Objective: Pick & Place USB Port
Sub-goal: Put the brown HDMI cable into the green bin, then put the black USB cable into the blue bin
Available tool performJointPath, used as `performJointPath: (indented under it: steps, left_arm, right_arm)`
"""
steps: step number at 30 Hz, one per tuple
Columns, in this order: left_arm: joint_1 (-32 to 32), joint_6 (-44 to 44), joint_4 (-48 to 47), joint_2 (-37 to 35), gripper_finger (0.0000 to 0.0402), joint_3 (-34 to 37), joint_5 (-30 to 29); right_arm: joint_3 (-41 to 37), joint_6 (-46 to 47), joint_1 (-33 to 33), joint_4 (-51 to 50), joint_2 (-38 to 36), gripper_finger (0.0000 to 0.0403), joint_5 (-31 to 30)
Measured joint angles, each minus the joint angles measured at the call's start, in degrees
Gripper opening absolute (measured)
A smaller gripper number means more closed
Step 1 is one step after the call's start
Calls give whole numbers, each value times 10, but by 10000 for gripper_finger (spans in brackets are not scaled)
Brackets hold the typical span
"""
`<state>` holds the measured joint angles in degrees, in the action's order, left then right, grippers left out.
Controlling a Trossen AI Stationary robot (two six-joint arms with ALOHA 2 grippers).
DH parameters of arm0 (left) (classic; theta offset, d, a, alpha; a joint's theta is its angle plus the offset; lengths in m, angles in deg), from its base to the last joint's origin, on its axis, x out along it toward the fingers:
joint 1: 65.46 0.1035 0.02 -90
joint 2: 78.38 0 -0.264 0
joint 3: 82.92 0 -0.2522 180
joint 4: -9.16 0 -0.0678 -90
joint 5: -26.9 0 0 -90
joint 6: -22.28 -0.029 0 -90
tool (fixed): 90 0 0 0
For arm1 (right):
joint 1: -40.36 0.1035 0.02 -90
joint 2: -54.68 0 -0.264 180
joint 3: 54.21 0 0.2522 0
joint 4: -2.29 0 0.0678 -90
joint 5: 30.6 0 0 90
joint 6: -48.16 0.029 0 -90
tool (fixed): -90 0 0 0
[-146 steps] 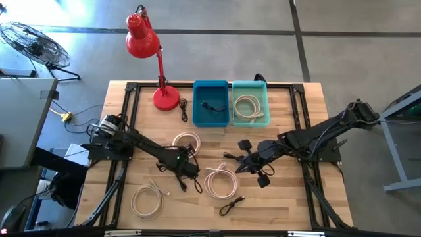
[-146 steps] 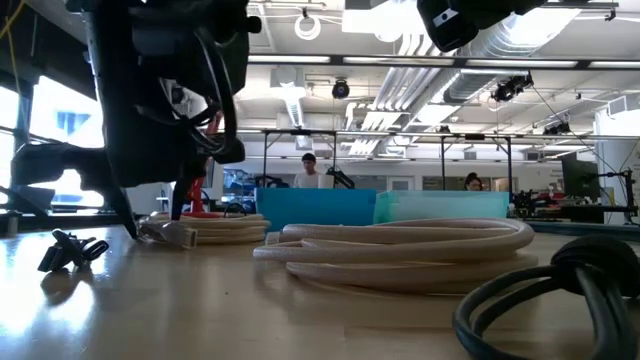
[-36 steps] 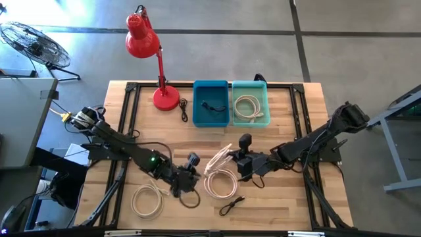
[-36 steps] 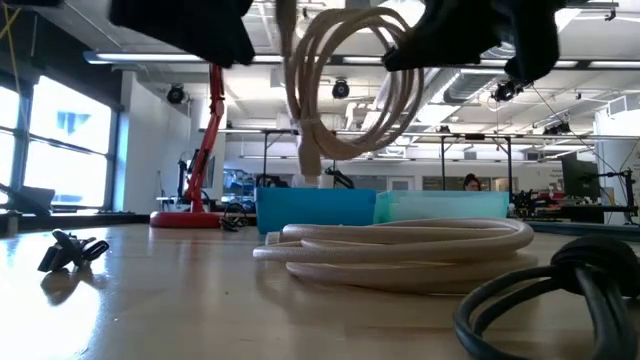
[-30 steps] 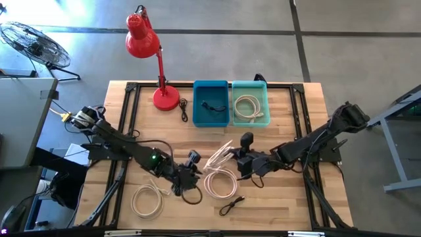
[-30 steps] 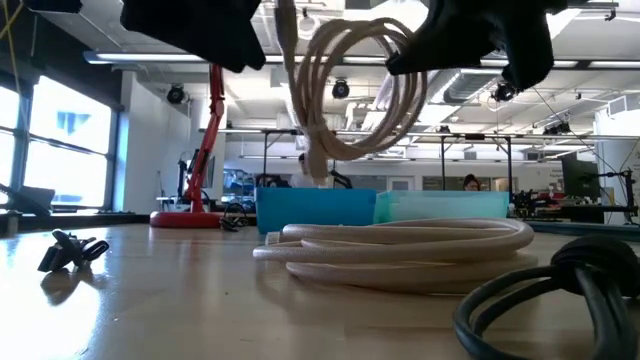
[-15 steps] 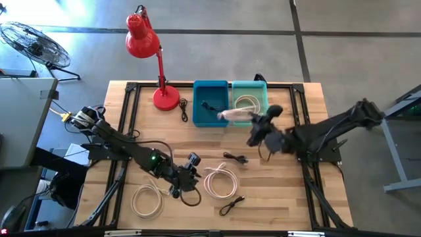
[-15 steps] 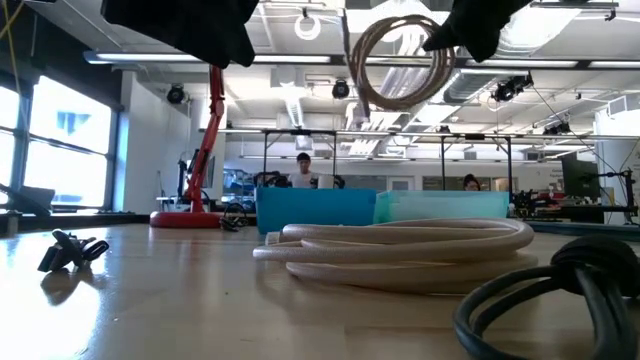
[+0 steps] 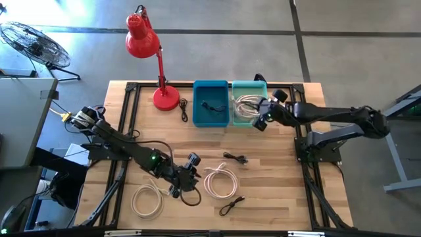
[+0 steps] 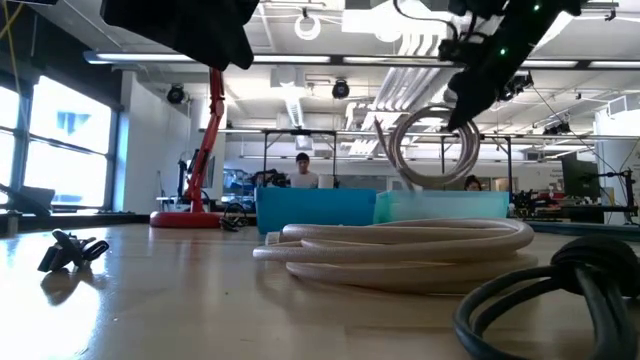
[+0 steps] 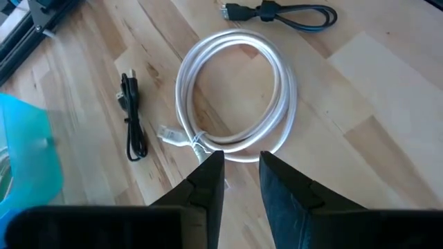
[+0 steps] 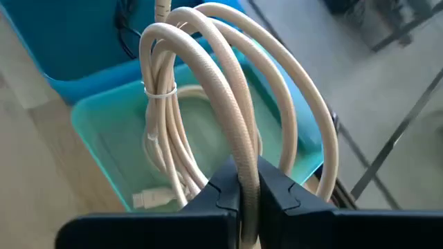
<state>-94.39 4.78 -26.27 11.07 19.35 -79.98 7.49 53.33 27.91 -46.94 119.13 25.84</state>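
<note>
The surface carries a red lamp, a blue bin and a teal bin touching side by side at the far edge, and several loose cables.

The right gripper hangs over the teal bin, its fingers clamped on a coiled cream cable. The coil hangs upright above the bin, where another cream cable already lies.

The left gripper waits well above mid-surface, fingers narrowly apart and empty, just beside a white coil. Black cables lie near it.

Judgement: this is the release step. To do it well, centre the coil inside the teal walls, lower it until its bottom loop nears the cable beneath, then part the fingers. Dropped from this height, the springy coil could tip onto the rim or over into the blue bin.
</note>
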Motion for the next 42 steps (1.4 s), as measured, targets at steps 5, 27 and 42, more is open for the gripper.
performJointPath:
  steps: [5,27,42]
  left_arm:
    - [0,0,-6,0,88,0,0]
    - [0,13,-30,0,88,0,0]
    - [0,13,-32,0,88,0,0]
  right_arm:
    - [0,-5,-54,2,30,8,76]
    - [0,19,-116,61,117,166,109]
    - [0,-28,-114,80,117,246,114]
